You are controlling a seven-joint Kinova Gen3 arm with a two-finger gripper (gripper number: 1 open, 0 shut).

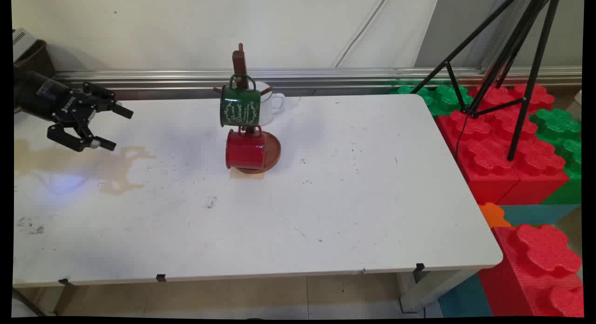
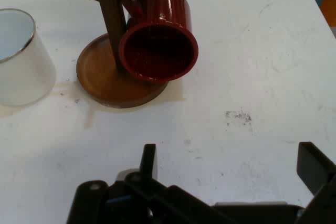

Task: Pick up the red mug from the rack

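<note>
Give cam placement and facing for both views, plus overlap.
Main view: fixed above the table's near side, looking down across it to the wall; shows the end effector, open, at left.
Hand view: on the hand, looking along the open end effector at the mug tree; linkage and fingers at bottom.
Shared: red mug, white mug, wooden base.

A robotics lab or test room is suggested rather than a home. A stained, scuffed white desk (image 1: 354, 212) is set against a bare wall with a metal rail (image 1: 326, 76). A black tripod (image 1: 507, 72) is planted on oversized red and green foam building blocks (image 1: 503, 147) (stacked beside the desk), and a tiled floor (image 1: 279, 296) is seen below.
</note>
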